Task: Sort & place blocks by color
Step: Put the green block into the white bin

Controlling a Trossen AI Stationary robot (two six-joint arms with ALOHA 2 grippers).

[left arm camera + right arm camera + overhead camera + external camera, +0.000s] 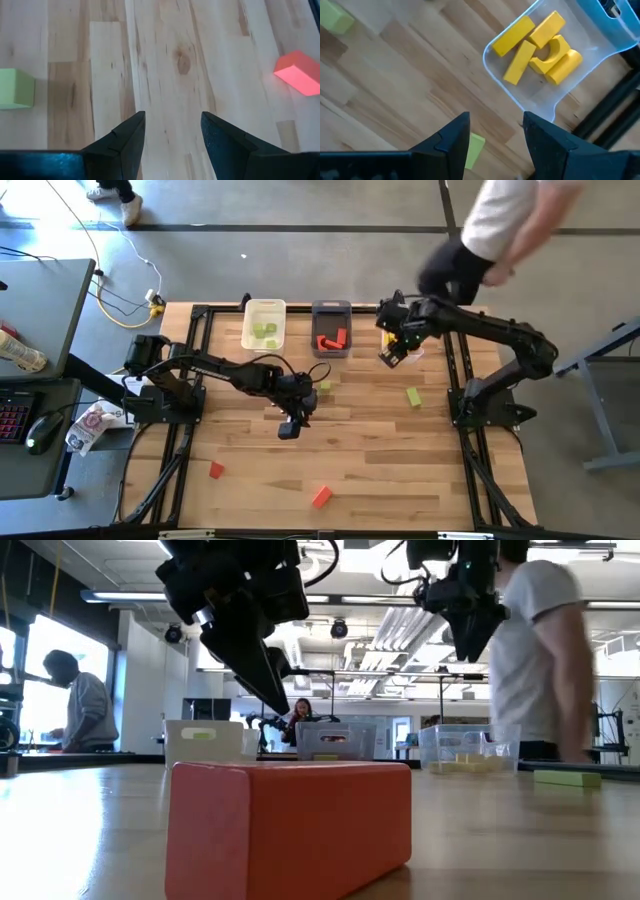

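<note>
My left gripper (290,427) hangs open and empty above the middle of the table; it also shows in the left wrist view (172,132). That view shows a green block (15,89) and a red block (299,72) lying flat on the wood ahead. My right gripper (392,356) is open and empty (495,132) above the near edge of the clear bin (600,30), which holds several yellow blocks (535,47). Two green blocks (323,386) (413,396) and two red blocks (216,470) (320,496) lie on the table.
A white bin (264,325) holds green blocks and a dark grey bin (331,328) holds red blocks, both at the far edge. A person (500,230) stands behind the table's far right. Black frame rails (190,370) run along both sides.
</note>
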